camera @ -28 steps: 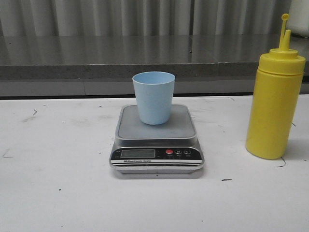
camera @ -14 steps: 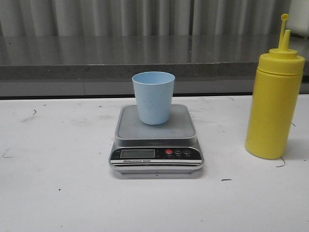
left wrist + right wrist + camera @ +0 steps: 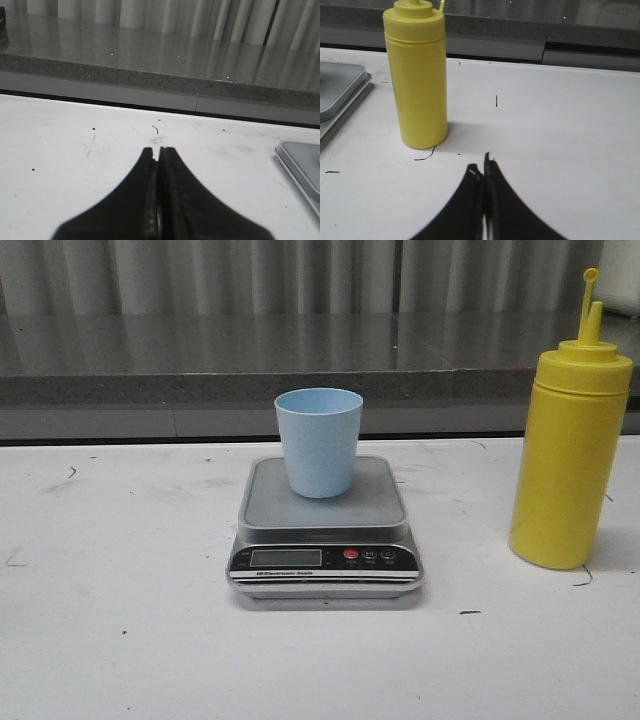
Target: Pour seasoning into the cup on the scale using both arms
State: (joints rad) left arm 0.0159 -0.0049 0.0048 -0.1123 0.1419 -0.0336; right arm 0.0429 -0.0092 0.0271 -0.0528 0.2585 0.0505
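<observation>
Your blue cup (image 3: 319,441) stands upright on the platform of the scale (image 3: 325,530), which sits mid-bench, a little toward the back edge. What the cup holds cannot be told from here, and the scale's display is too small to read. The yellow squeeze bottle (image 3: 568,455) stands upright near the bench's right edge, well apart from the scale, its nozzle cap flipped up on its tether.

The right gripper (image 3: 483,172) has its fingers pressed together with nothing between them. From its wrist camera the bottle (image 3: 418,75) lies ahead and toward the scale side, its long axis vertical — so any grasp would have to come at the body from the side with the jaws spread first. This is clearly the nearer arm to the bottle.

The left gripper (image 3: 159,155) is likewise closed on nothing, low over bare bench (image 3: 75,150) on the left side, with a corner of the scale (image 3: 300,160) just showing off to its side. It is the nearer arm to the cup.

Nothing stands between bottle and scale — only open bench. The scene fits either a cup waiting for seasoning or one poured and the bottle set back.
</observation>
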